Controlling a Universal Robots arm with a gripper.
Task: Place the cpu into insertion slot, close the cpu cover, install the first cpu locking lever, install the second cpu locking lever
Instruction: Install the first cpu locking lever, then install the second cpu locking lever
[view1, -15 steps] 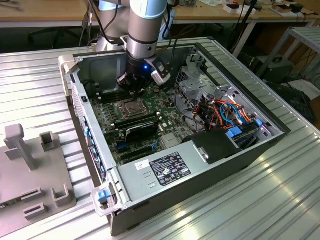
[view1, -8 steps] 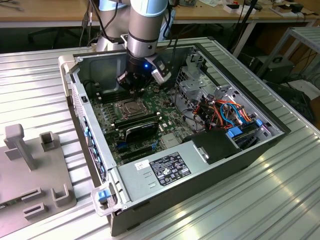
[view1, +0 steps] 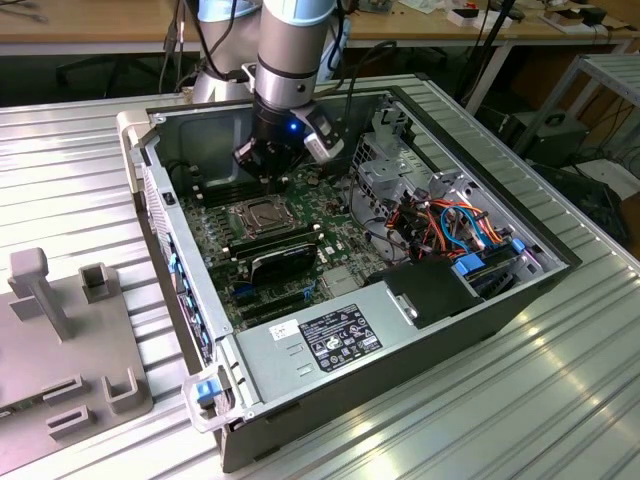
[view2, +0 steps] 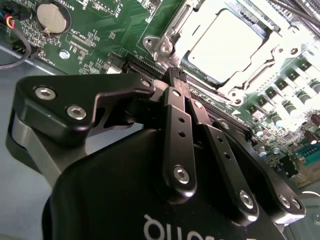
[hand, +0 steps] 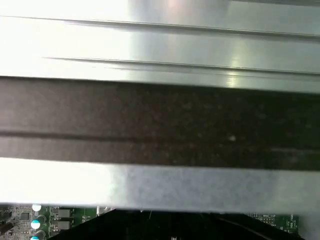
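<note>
Ribbed metal bench carries an open computer case in the exterior view, where the tool hangs just above the green board, close behind the insertion slot, whose silvery square lies flat and square to the case walls. In the second wrist view the tool has its black fingers pressed together with nothing between them, tips just short of the socket, where the cpu lies flat and face-up inside the cpu cover, sitting square in that frame. Only a strip of green board appears under the grey case wall in the first wrist view.
</note>
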